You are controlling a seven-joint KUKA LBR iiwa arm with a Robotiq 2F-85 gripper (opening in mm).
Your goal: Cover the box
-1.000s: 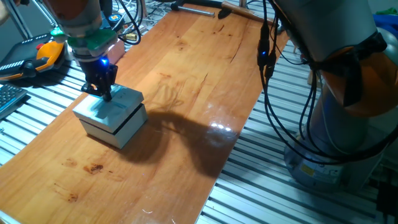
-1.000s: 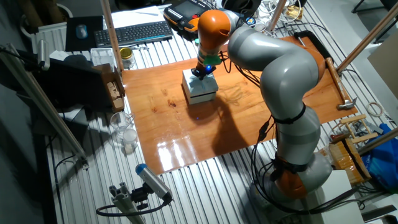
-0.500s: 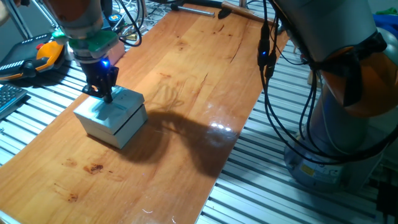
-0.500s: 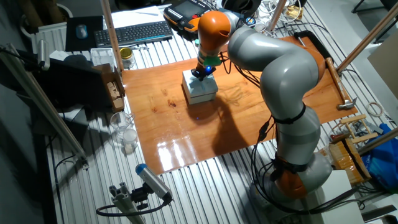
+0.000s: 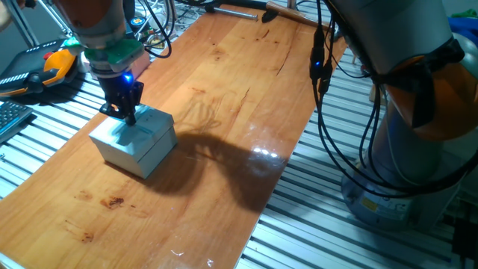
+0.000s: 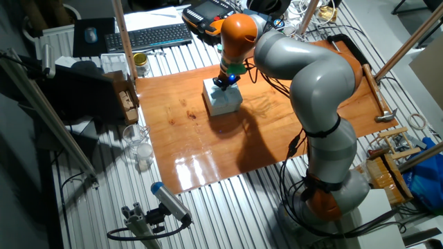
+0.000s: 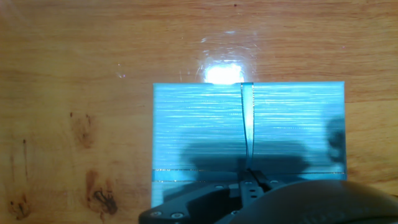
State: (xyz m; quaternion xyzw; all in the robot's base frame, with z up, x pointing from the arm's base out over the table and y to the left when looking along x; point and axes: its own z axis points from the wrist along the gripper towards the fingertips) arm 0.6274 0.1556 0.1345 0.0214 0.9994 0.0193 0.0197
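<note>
- Since a second ago the lid (image 5: 128, 127) has sunk: a dark gap then showed beneath it, and now only pale blue-grey shows down to the wood.
- One box (image 5: 137, 149) stands on the wooden table (image 5: 224, 104), near its left edge in one fixed view; one lid covers it, so nothing of its inside can be seen.
- One gripper (image 5: 125, 112) stands straight above the lid with its tips down at the top; its fingers look drawn close together around the ribbon (image 7: 248, 124), though whether they actually pinch it I cannot tell.
- Hand view: the lid (image 7: 249, 134) fills the middle, one thin ribbon runs up across it, and the gripper's dark body cuts off the lower edge.
- Farther off, in the other fixed view, the box (image 6: 223, 100) is small and only slightly hidden by the gripper (image 6: 225, 81); one keyboard (image 6: 149, 36) lies beyond the table (image 6: 277, 131).
</note>
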